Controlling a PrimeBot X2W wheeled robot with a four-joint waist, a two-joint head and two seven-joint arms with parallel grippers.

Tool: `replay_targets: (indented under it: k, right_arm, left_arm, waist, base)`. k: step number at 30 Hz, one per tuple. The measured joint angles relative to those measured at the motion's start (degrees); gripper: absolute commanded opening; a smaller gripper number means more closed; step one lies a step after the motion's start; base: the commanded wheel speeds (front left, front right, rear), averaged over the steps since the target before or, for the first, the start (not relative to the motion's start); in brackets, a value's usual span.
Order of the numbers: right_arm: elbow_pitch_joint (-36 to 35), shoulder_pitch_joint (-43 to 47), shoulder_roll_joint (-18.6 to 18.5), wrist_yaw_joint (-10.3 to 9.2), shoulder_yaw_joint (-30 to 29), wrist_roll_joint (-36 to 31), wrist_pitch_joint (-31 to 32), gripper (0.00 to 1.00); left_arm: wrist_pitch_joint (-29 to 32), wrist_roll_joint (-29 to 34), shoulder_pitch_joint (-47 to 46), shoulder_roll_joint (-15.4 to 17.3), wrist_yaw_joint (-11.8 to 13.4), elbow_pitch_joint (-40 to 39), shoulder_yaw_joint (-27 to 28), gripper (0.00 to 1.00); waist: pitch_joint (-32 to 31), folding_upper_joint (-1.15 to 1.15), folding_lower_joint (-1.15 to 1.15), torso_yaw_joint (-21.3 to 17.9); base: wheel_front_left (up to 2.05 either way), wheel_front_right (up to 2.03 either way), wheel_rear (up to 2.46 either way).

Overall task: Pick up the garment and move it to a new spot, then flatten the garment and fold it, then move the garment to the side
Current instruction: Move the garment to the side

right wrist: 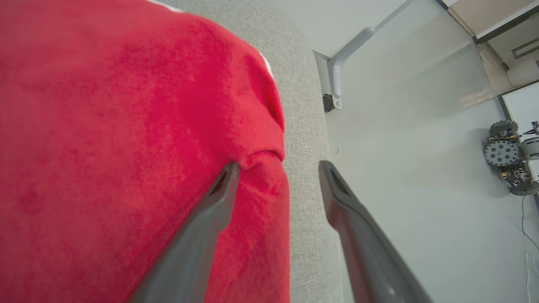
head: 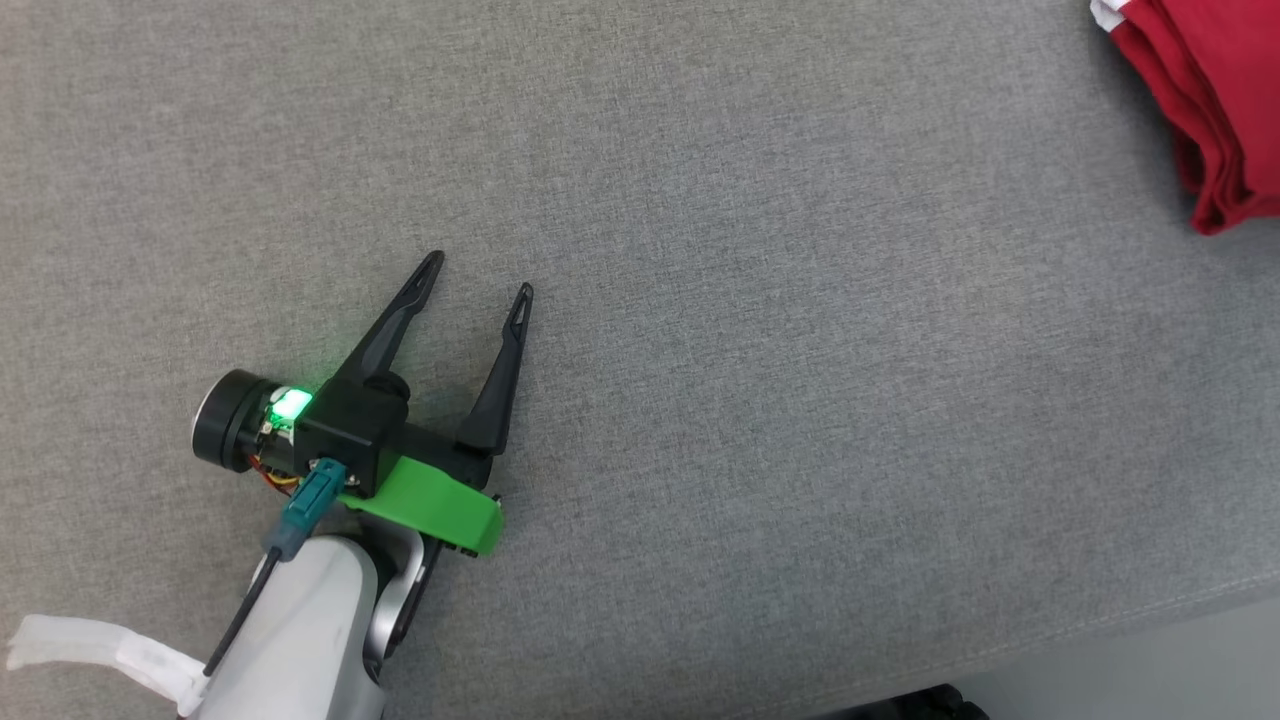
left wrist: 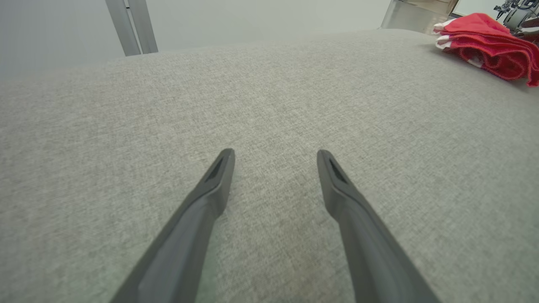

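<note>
Head view | grey cloth surface (head: 700,300), pale floor (head: 1150,660) | garment (head: 1220,100) near edge | left gripper fingers spread, empty

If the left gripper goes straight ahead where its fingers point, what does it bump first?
Probably only the cushion: the left gripper points along bare grey fabric, tilted slightly down, I think. The garment lies far off to its right, out of that line.

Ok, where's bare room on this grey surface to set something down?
Bare: the wide grey woven surface between the open left hand and the folded red fabric garment. Crowded: the far right corner, where the garment lies with the open right hand over its edge.
</note>
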Motion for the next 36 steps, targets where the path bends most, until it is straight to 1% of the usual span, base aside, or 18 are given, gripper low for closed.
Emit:
replay_targets:
  k: [2, 4, 8, 9, 12, 16, 18, 19, 23, 29, 34, 36]
  right_arm:
    - [4.27, -1.1, 0.9, 0.0, -0.88, -2.13, -2.66, 1.0]
    - [6.35, -1.36, 2.24, 0.0, -1.46, -4.08, -4.66, 1.0]
    - [6.41, -1.63, 4.25, 0.0, -4.78, -4.92, -6.69, 1.0]
    - [4.98, -1.49, 4.3, 0.0, -5.89, -4.87, -6.69, 1.0]
    - [-3.58, 0.39, 4.55, 0.0, -11.58, -5.13, -6.91, 1.0]
    - [-12.94, 9.98, 5.94, 0.0, -19.07, -5.02, -6.91, 1.0]
    - [-16.75, 14.48, 6.81, 0.0, -21.26, -5.34, -6.91, 1.0]
    - [-18.82, 16.73, 7.83, 0.0, -22.53, -5.33, -6.92, 1.0]
    - [-25.88, 25.82, 11.26, 0.0, -25.05, -5.93, -6.91, 1.0]
    - [-35.08, 37.35, 14.44, 0.0, -28.82, -7.55, -6.91, 1.0]
    - [-42.44, 45.73, 16.94, 0.0, -31.18, -8.91, -6.92, 1.0]
    - [-44.32, 48.87, 17.82, 0.0, -32.28, -9.9, -6.91, 1.0]
  left_arm:
    - [-0.6, -0.32, 0.04, -0.15, 0.24, 0.77, 0.09, 1.0]
    - [-1.51, -0.73, 0.26, -0.43, 0.31, 1.75, 0.15, 1.0]
    - [-3.04, -1.82, 1.62, -0.93, 0.75, 3.65, 0.49, 1.0]
    - [-3.34, -2.09, 1.93, -1.02, 0.79, 4.02, 0.63, 1.0]
    - [-4.59, -3.15, 3.36, -1.19, 1.27, 5.12, 1.6, 1.0]
    - [-5.55, -4.72, 5.75, -1.07, 2.11, 6.15, 3.23, 1.0]
    - [-5.89, -5.24, 6.65, -0.92, 2.46, 6.23, 4.0, 1.0]
    - [-6.01, -5.59, 7.25, -0.77, 2.82, 6.32, 4.63, 1.0]
    - [-6.36, -6.42, 9.48, 0.09, 3.75, 6.72, 6.46, 1.0]
    - [-6.44, -8.2, 12.2, 1.23, 5.43, 7.31, 8.84, 1.0]
    - [-6.46, -9.09, 13.88, 1.27, 6.81, 7.7, 10.2, 1.0]
    - [-6.53, -9.26, 14.7, 1.22, 6.88, 8.12, 10.34, 1.0]
  waist:
    - [-0.74, 0.0, 0.0, 0.08]
    - [-1.8, 0.0, 0.0, 0.16]
    - [-5.08, 0.0, 0.0, 0.45]
    - [-5.94, 0.0, 0.0, 0.57]
    - [-9.38, 0.0, 0.0, 1.14]
    - [-14.12, 0.0, -0.01, 1.94]
    - [-16.48, 0.0, -0.01, 2.37]
    - [-17.78, 0.0, -0.01, 2.62]
    - [-22.72, 0.0, -0.01, 3.66]
    - [-29.14, 0.0, -0.01, 5.38]
    - [-32.79, 0.0, -0.01, 7.18]
    - [-33.79, 0.0, -0.01, 7.92]
  base:
    - [0.0, 0.0, 0.0]
    - [0.0, 0.0, 0.0]
    - [0.0, 0.0, 0.0]
    - [0.0, 0.0, 0.0]
    - [0.0, 0.0, 0.0]
    - [0.0, 0.0, 0.0]
    - [0.0, 0.0, 0.0]
    - [0.0, 0.0, 0.0]
    - [0.0, 0.0, 0.0]
    - [0.0, 0.0, 0.0]
    - [0.0, 0.0, 0.0]
    - [0.0, 0.0, 0.0]
